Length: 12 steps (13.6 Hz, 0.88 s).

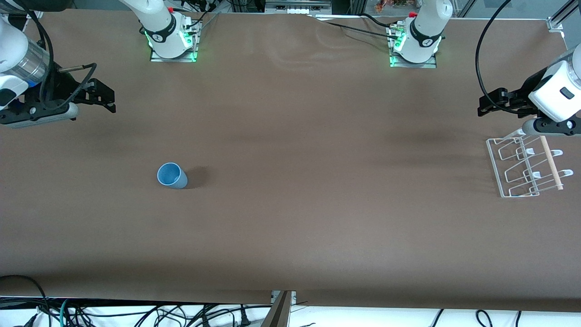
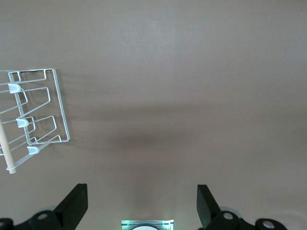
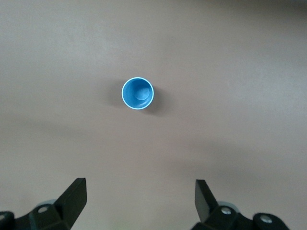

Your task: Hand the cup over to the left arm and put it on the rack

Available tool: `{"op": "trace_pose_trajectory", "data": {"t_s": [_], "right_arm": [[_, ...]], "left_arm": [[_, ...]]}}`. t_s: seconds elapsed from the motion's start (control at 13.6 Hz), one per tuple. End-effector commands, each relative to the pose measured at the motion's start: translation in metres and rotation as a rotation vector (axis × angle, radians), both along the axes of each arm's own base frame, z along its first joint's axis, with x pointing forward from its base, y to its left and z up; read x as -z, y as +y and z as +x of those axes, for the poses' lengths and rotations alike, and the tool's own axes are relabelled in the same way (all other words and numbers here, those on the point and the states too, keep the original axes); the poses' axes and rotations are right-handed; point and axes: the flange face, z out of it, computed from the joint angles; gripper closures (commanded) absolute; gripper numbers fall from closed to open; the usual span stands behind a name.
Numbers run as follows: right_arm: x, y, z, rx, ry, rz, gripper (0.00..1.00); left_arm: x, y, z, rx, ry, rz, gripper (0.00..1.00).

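The light-blue cup (image 1: pixel 172 175) stands upright on the brown table toward the right arm's end, its mouth facing up; it also shows in the right wrist view (image 3: pixel 137 93). My right gripper (image 1: pixel 104 95) hangs open and empty in the air above the table at that end, well apart from the cup; its fingertips (image 3: pixel 76 191) are spread wide. The white wire rack (image 1: pixel 522 165) with its pale wooden rod (image 1: pixel 551 163) sits at the left arm's end and shows in the left wrist view (image 2: pixel 33 115). My left gripper (image 1: pixel 488 103) is open and empty in the air beside the rack.
The two arm bases (image 1: pixel 172 50) (image 1: pixel 413 56) with green lights stand along the table's back edge. Cables (image 1: pixel 136 313) lie below the table's front edge. A wide stretch of brown table (image 1: pixel 317 181) separates cup and rack.
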Motion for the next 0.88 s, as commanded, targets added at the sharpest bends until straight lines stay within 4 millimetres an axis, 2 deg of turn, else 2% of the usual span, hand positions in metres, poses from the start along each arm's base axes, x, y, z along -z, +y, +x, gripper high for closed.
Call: {"op": "trace_pose_trajectory", "data": {"t_s": [0.0,0.59,0.66,0.81], "right_arm": [[0.001,0.001,-0.003,-0.001,0.0,-0.01,0.0],[0.023,0.0,-0.003,0.001,0.006,-0.013,0.0],[0.03,0.0,-0.002,0.001,0.003,-0.013,0.0],[0.064,-0.001,0.0,0.0,-0.008,-0.013,0.0]], "left_arm": [[-0.005,-0.003,0.003,-0.002,-0.002,0.006,0.0],[-0.006,-0.003,0.003,-0.002,-0.003,0.006,0.0],[-0.006,-0.003,0.003,-0.002,-0.003,0.006,0.0],[-0.006,-0.003,0.003,-0.002,-0.003,0.006,0.0]]}}
